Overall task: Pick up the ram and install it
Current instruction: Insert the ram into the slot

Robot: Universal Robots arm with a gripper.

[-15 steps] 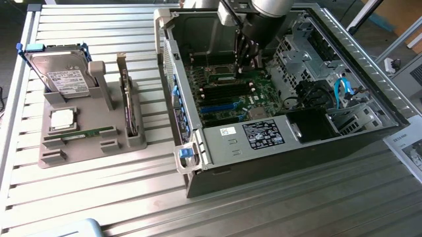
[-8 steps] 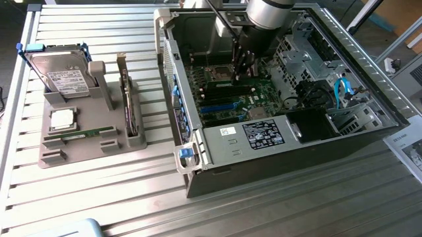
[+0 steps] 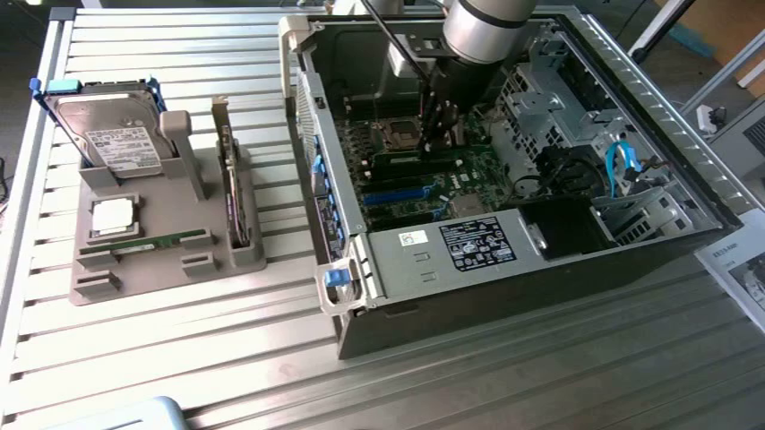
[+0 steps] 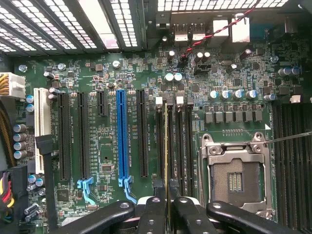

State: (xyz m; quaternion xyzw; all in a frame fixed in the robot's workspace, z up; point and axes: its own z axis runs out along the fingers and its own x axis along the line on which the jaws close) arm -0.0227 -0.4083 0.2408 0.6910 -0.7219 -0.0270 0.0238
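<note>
We see our arm (image 3: 483, 40) reaching steeply down from above, the wrist near vertical; our tool (image 4: 169, 204) points straight down; its two dark fingers (image 4: 152, 217) stand parallel, closed narrowly on the ram (image 4: 169, 146).

Counts: one worktop (image 3: 179, 358), one open computer case (image 3: 418, 269), one arm (image 3: 485, 27), one claw (image 4: 169, 202) with two fingers (image 4: 153, 219). One grey holder (image 3: 156, 266) with one hard drive (image 3: 110, 134), one silver processor chip (image 3: 114, 215), one expansion card (image 3: 227, 179) standing. Two ram sticks total: ram on the holder (image 3: 150, 242), ram in the claw (image 4: 169, 146), gripped edge-on. One motherboard (image 4: 107, 83), one processor socket (image 4: 239, 178). Six expansion slots: one white slot (image 4: 41, 126), one blue slot (image 4: 121, 136), three long black slots (image 4: 63, 136), one short black slot (image 4: 101, 102). Two blue latches (image 4: 85, 187) at slot ends. One red-black twisted wire (image 4: 219, 24). One booklet (image 3: 739, 269) beside the case.
</note>
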